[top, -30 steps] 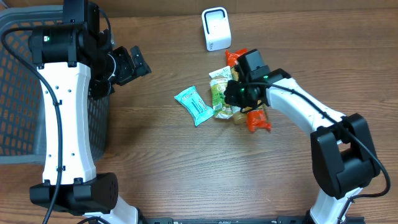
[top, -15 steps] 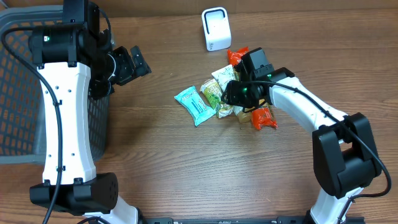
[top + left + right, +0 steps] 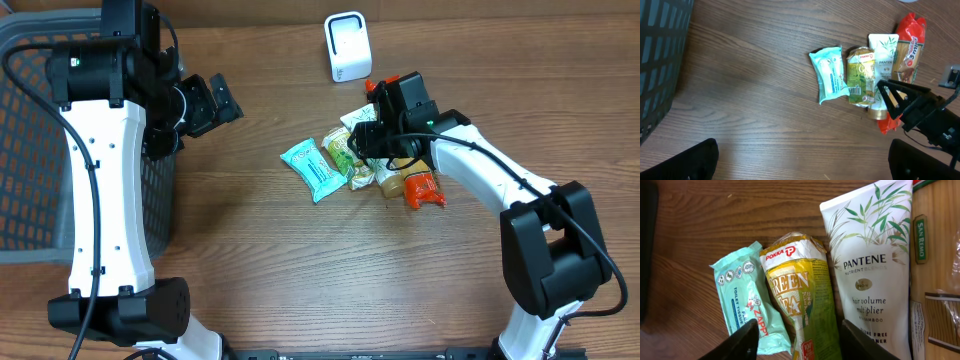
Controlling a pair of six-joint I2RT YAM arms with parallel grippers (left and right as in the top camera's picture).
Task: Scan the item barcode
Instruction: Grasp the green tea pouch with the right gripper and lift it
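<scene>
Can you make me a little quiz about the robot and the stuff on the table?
1. True or false: the Pokka green tea bottle lies between the teal tissue pack and the white tube.
2. Which brand is printed on the white tube? A) Pokka B) Pantene C) San Remo
3. Fill in: the right gripper hovers over the green tea bottle with its jaws ____.

Key: 1 true; 2 B; 3 open.
</scene>
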